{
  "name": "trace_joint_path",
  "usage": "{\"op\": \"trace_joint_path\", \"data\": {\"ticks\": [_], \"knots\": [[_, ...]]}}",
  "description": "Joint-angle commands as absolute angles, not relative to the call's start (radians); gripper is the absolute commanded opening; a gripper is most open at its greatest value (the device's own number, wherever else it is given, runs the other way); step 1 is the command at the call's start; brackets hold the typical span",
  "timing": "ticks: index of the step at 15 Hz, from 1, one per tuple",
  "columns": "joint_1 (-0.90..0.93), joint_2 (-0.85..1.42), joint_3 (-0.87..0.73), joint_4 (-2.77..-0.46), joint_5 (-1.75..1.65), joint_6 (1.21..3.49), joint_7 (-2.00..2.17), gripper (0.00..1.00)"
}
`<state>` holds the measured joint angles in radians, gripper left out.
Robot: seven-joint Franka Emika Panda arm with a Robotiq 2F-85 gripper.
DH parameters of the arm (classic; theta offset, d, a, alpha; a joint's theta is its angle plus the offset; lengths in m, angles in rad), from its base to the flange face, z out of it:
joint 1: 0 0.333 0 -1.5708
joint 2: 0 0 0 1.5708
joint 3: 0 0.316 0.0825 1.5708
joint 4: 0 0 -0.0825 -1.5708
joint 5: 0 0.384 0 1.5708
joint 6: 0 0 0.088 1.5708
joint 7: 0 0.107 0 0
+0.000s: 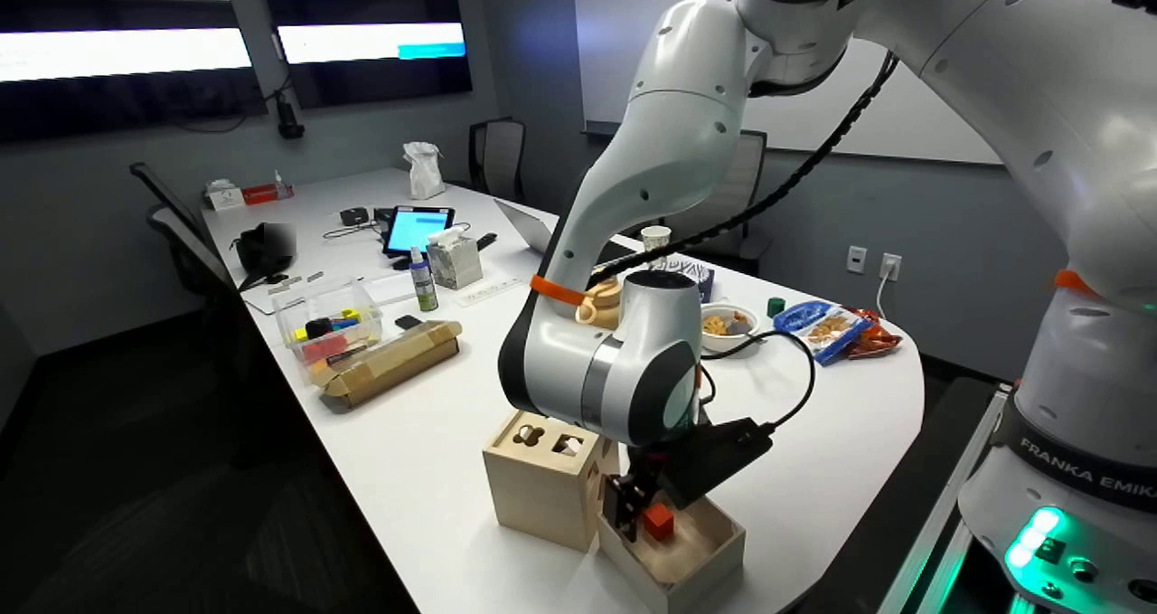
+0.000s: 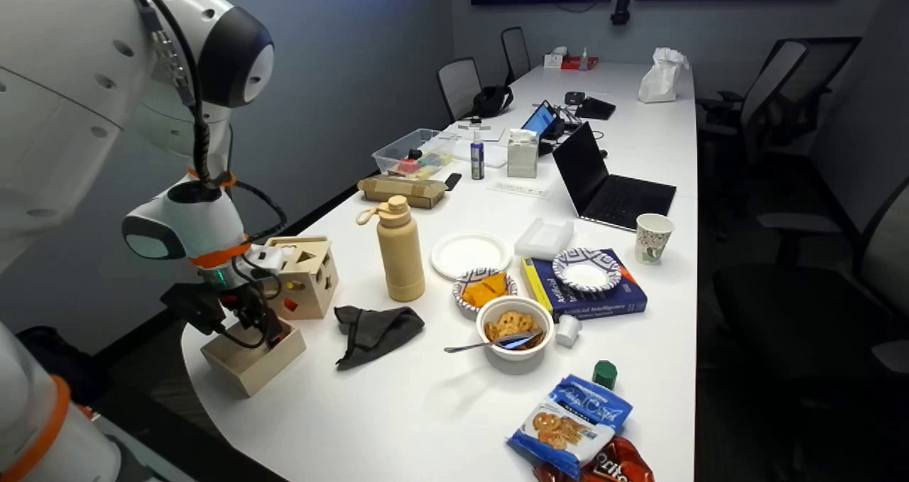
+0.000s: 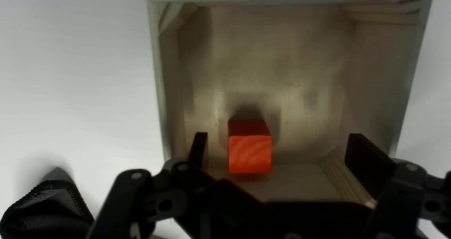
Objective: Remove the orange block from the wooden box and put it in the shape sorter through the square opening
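Orange block (image 3: 249, 153), one, inside one wooden box (image 3: 282, 66) beside one shape sorter (image 1: 540, 492), one end effector (image 3: 276, 151) with two fingers (image 3: 367, 165) apart.

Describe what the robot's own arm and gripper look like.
The rounded, glossy white arm has black joint covers, bright orange bands and a dark ribbed cable. Its white base carries a black band lettered FRANKA and green lights. The black gripper has two blocky dark fingers.

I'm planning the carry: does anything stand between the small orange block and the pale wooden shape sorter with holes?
Yes: the orange block sits inside the pale, open-topped wooden box, whose wall nearest the shape sorter stands in between.
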<state>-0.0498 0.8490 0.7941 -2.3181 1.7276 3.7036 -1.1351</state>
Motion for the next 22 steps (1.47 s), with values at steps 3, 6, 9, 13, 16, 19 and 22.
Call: {"op": "trace_joint_path", "data": {"ticks": [3, 6, 9, 13, 16, 19, 22], "knots": [[-0.052, 0.922, 0.788, -2.245, 1.771, 3.757, -1.209, 1.00], [-0.048, 0.944, 0.780, -2.228, 1.764, 3.763, -1.213, 0.72], [-0.042, 0.950, 0.772, -2.215, 1.758, 3.776, -1.205, 0.49], [-0.038, 0.959, 0.765, -2.196, 1.752, 3.794, -1.197, 0.56], [-0.036, 0.966, 0.759, -2.185, 1.752, 3.803, -1.198, 0.28], [-0.038, 0.957, 0.764, -2.194, 1.759, 3.810, -1.194, 0.08], [-0.051, 0.946, 0.783, -2.211, 1.779, 3.821, -1.206, 0.08]]}}
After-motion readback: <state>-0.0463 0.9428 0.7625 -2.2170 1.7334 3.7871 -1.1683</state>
